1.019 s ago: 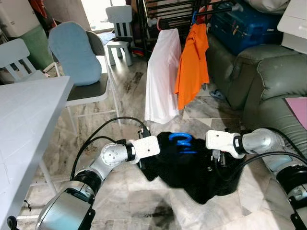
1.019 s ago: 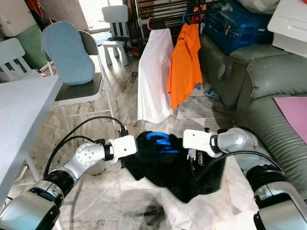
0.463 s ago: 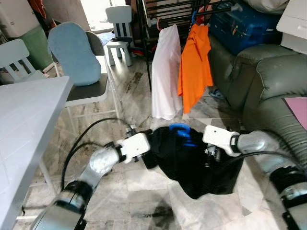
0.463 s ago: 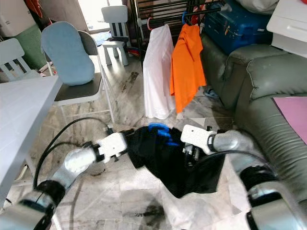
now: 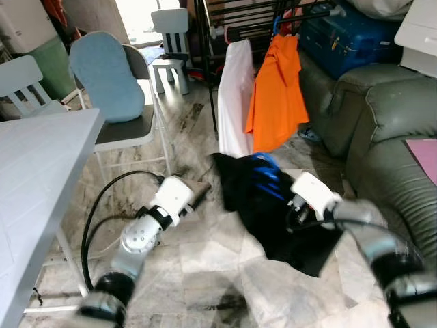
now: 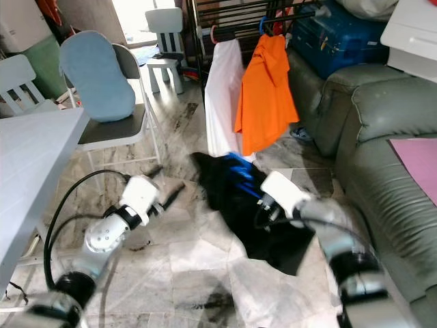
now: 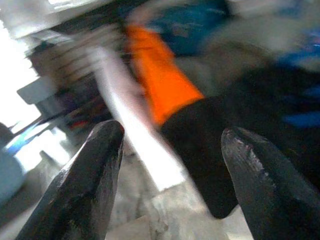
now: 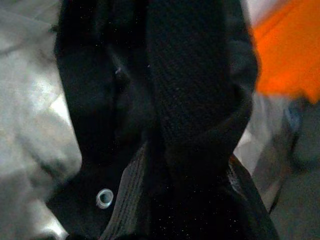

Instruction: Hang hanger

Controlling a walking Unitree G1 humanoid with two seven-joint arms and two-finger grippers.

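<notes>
Presently, item one: a black garment point(image 5: 273, 212) on a blue hanger point(image 5: 268, 172), carried low over the marble floor point(image 5: 205, 266), just short of the drying rack point(image 5: 273, 17) where a white garment point(image 5: 235, 96) and an orange shirt point(image 5: 276, 92) already hang. Risks, as judged: the load rests with one arm alone, so the cloth could slide off the hanger, or the hanger could tilt and shed it, if the lift toward the rail is quick; the trailing hem hangs close to the floor and could drag or catch; the hook could miss the rail or snag the orange shirt beside it, since the gap there looks narrow; motion blur suggests a fast swing, which would worsen all three. Item two: right gripper point(image 5: 295, 213), buried in the black fabric beside the hanger; its wrist view shows dark cloth bunched tight against the fingers, so it is judged closed on the garment, though the fingertips are hidden. Item three: left gripper point(image 7: 167, 165), jaws spread wide, nothing between them, apart from the garment and pointing toward it and the rack; in the head view it sits low beside the folding chair point(image 5: 119, 130).
</notes>
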